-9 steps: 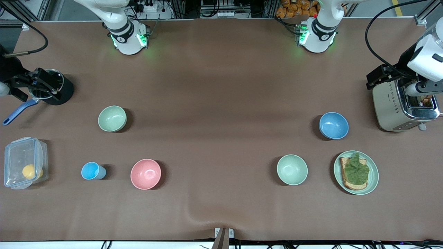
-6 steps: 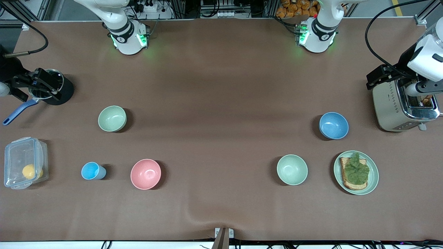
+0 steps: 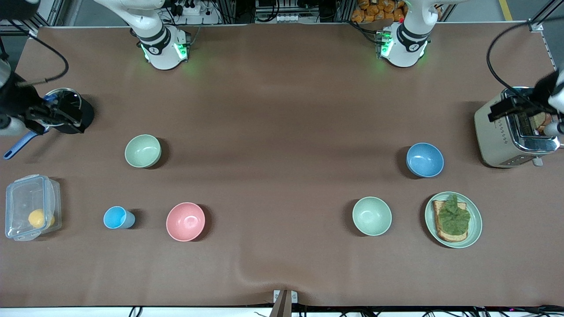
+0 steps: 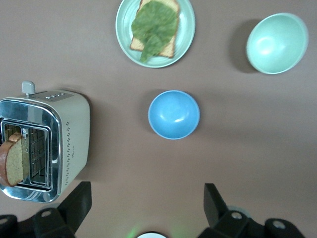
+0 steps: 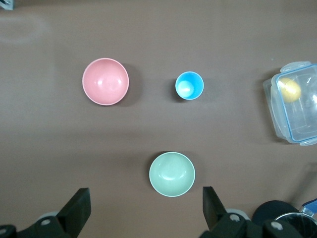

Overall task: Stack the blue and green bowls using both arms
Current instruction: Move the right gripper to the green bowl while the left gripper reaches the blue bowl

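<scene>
Brown table: blue bowl (image 3: 424, 159), green bowl (image 3: 142, 151) mid-frame, likely light, rigid, slick; pinch rims. Left gripper (image 4: 144, 192) over toaster (image 3: 506, 136), right gripper (image 5: 144, 194) over pot (image 3: 75, 115), fingers spread, empty.

The left gripper (image 4: 146, 198) is held over the surface (image 3: 282, 110) beside the toaster (image 3: 506, 136), in which a bread slice (image 4: 12, 163) is seated. The blue bowl (image 3: 424, 159) is set close by it. The plate (image 3: 475, 229) with topped toast (image 3: 451, 219) and the paler bowl (image 3: 372, 215) are placed nearer the front camera.

The right gripper (image 5: 146, 196) is held by the pot (image 3: 81, 115). The green bowl (image 3: 142, 151) is set nearest it. The cup (image 3: 118, 217) is flanked by a further bowl (image 3: 185, 221) and a lidded container (image 3: 17, 198) holding a fruit (image 3: 37, 218).
</scene>
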You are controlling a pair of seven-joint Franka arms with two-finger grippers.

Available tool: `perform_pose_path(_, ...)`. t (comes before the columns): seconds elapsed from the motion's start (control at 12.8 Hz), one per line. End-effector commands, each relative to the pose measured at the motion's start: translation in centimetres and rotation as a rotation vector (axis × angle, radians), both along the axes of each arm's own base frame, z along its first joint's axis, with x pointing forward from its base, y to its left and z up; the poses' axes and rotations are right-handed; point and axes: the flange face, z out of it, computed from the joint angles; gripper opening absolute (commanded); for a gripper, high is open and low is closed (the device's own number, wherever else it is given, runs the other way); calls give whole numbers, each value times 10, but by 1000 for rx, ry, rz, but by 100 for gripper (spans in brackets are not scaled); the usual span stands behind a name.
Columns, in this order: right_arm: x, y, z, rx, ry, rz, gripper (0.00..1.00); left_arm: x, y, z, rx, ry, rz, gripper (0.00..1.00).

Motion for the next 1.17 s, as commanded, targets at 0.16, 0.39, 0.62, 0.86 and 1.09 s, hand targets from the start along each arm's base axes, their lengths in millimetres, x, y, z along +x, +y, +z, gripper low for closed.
perform_pose_path(0.16,12,-43,-78,-1,172,-4,100,17,44,-120,-14,-3,51,100)
perform_pose_path(0.39,2,-49,-128,4,218,-15,100,12,45,-191,-11,-25,52,100)
perform_pose_path(0.62,-9,-50,-181,4,238,7,100,11,43,-244,-17,56,48,100)
perform_pose_path(0.86,-32,-63,-246,10,203,70,100,10,43,-283,-17,96,47,100)
perform_pose_path(1.09,-55,-92,-303,13,127,102,100,8,41,-307,-20,129,45,100)
